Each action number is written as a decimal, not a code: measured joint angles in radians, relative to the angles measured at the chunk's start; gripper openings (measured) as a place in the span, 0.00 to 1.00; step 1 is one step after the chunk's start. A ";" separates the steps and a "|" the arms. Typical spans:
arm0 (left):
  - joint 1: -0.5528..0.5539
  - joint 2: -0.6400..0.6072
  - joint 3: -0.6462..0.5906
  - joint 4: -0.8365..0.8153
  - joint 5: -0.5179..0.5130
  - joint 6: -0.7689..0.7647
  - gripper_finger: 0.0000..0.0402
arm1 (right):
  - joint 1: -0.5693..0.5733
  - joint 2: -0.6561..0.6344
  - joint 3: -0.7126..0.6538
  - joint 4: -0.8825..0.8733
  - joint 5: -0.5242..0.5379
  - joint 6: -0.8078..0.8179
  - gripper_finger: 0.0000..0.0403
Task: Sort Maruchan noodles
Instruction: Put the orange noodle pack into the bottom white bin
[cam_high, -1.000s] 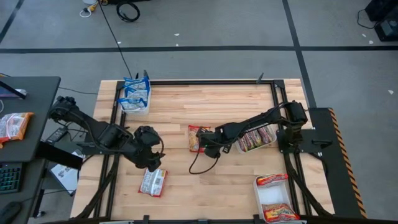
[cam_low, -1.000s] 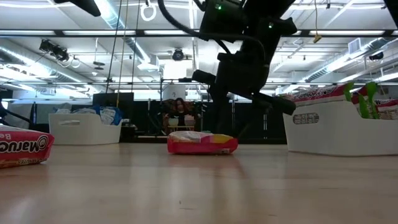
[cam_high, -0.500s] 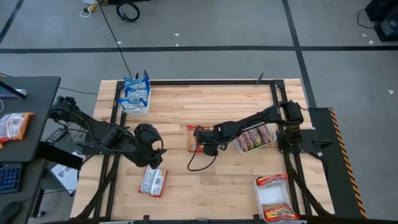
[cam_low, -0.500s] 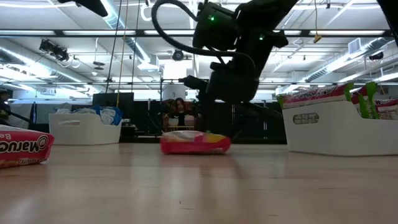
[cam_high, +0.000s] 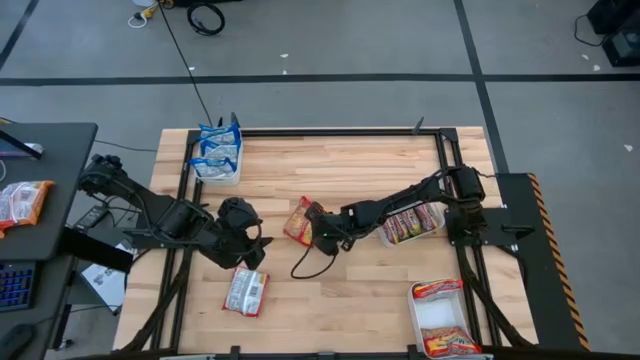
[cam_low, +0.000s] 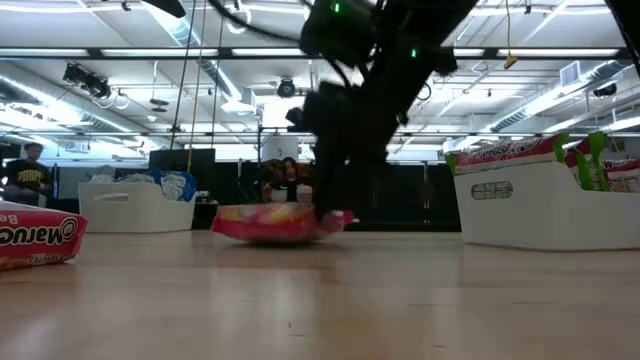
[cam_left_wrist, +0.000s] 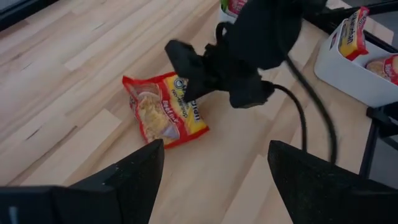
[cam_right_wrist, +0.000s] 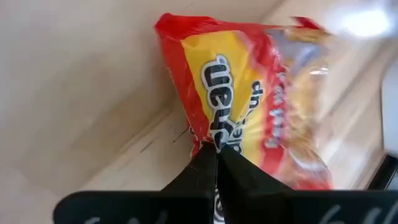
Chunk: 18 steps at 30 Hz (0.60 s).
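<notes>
A red-and-yellow Maruchan noodle packet (cam_high: 297, 220) lies near the table's middle, and my right gripper (cam_high: 318, 229) is shut on it from the right side. It also shows in the right wrist view as a packet (cam_right_wrist: 249, 93) and in the low view as a packet (cam_low: 275, 222). My left gripper (cam_high: 255, 246) hovers open to the packet's left, its fingers (cam_left_wrist: 134, 177) wide apart and touching nothing. Near the table's front edge a pinkish-silver packet (cam_high: 245, 293) lies flat. My right gripper pinches the yellow, lettered part of the red-and-yellow packet between its two shut fingertips (cam_right_wrist: 231, 171). The fingers slant down at it from the table's right side. The packet's body lies on the table, stretching away to the left of the fingers.
A white tray (cam_high: 218, 160) with blue-white packets stands at the far left corner. A second tray (cam_high: 410, 222) with packets sits by the right arm's base. A third tray (cam_high: 440, 315) with red packets stands at the near right. Bare wood lies between them.
My right gripper has gone toward the table's left and shut on the red-and-yellow packet's right side. The packet has slid a little toward the left and turned askew. My left wrist has turned slightly in place.
</notes>
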 joint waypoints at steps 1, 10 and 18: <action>0.000 0.000 0.000 0.001 0.000 0.000 0.72 | 0.004 -0.010 0.007 -0.006 -0.002 0.054 0.03; -0.001 0.000 0.000 0.005 0.012 -0.018 0.72 | -0.006 -0.219 0.157 -0.300 -0.324 0.498 0.01; 0.003 0.000 0.000 0.005 -0.019 0.013 0.72 | -0.040 -0.384 0.300 -0.745 -0.769 0.886 0.01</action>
